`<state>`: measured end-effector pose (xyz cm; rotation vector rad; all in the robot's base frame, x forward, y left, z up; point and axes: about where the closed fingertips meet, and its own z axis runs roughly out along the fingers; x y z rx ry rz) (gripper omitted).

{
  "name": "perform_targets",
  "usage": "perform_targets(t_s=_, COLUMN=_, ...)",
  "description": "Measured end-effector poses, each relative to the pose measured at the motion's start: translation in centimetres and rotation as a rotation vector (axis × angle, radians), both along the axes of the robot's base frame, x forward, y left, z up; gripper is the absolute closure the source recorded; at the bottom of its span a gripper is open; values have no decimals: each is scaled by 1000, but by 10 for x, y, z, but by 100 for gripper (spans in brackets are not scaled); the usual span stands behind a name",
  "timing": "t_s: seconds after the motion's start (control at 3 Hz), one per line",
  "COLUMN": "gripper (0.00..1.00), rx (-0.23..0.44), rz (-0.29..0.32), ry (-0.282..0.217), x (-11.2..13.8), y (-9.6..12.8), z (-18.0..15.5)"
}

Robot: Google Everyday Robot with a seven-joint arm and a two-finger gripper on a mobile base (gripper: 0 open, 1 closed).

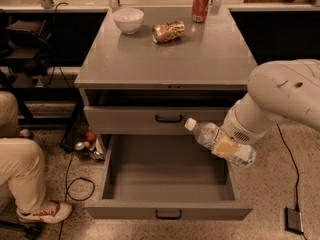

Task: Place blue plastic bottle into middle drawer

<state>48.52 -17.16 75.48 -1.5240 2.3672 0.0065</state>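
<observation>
A grey desk [170,59] is set on a speckled floor [280,184], where cables [67,181] are strewn; dark shelving [272,34] is seen behind. The gripper [225,146], closed on the bottle [205,134], is held at the desk's right front.
</observation>
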Motion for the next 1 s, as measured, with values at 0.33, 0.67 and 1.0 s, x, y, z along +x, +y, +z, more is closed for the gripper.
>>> perform_targets(t_s=0.33, gripper=100, rx=1, rz=0, ry=0, x=0, y=0, z=0)
perform_targets(t_s=0.67, gripper=100, rx=17, rz=-32, ry=75, x=-2, y=5, z=-47)
perform_targets(t_s=1.0, gripper=100, rx=72, rz=-72, ry=174, x=7, y=20, z=-138)
